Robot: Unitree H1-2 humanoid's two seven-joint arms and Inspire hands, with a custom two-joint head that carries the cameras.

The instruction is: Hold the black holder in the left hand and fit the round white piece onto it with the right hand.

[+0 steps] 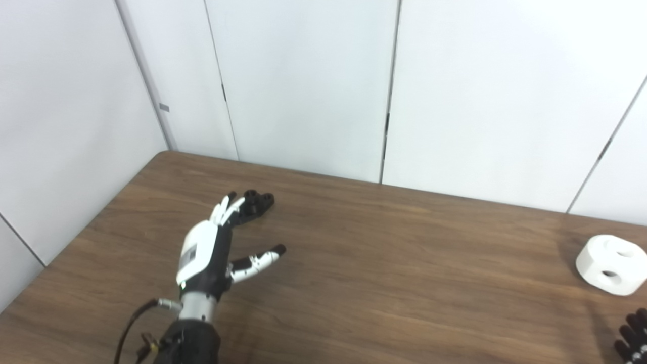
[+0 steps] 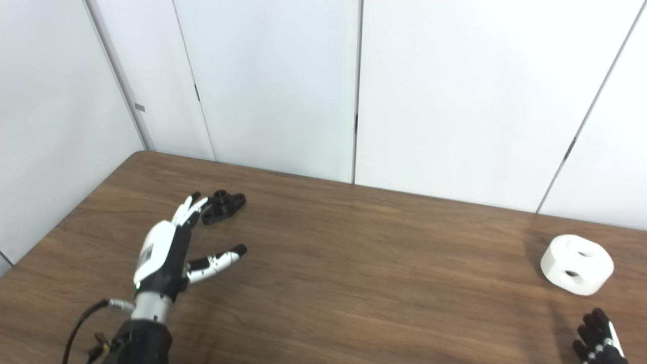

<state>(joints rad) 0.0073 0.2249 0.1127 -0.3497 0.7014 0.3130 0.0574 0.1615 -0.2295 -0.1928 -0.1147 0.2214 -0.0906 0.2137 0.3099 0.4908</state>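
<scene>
The left hand (image 1: 204, 253), white-backed with black palm and black fingertips, is positioned over the left part of the brown wood-grain worktop (image 1: 384, 283). It is held open: the fingers (image 1: 225, 208) are extended and spread, the thumb (image 1: 258, 262) is splayed to the side, and nothing is gripped. A grey label patch is seen on the back of the hand; any writing on it is too small to be read. A black cable is seen beside the forearm at the bottom edge.

One small black plastic holder with round bosses (image 2: 225, 205) is lying on the worktop just beyond the left fingertips. Whether the fingertips touch it cannot be told from either view.

One round white piece with two visible holes (image 2: 576, 264) is resting on the worktop near the right edge, well apart from the holder. No marking is visible on it.

The right hand (image 2: 599, 344) is seen only in part at the bottom right corner, near the white piece but apart from it. Only its black fingertips and a little of its white back are shown, and it is held open.

Behind the worktop, plain white wall panels (image 1: 303, 86) divided by dark vertical seams are shown. No brand name or legible text is found anywhere.
</scene>
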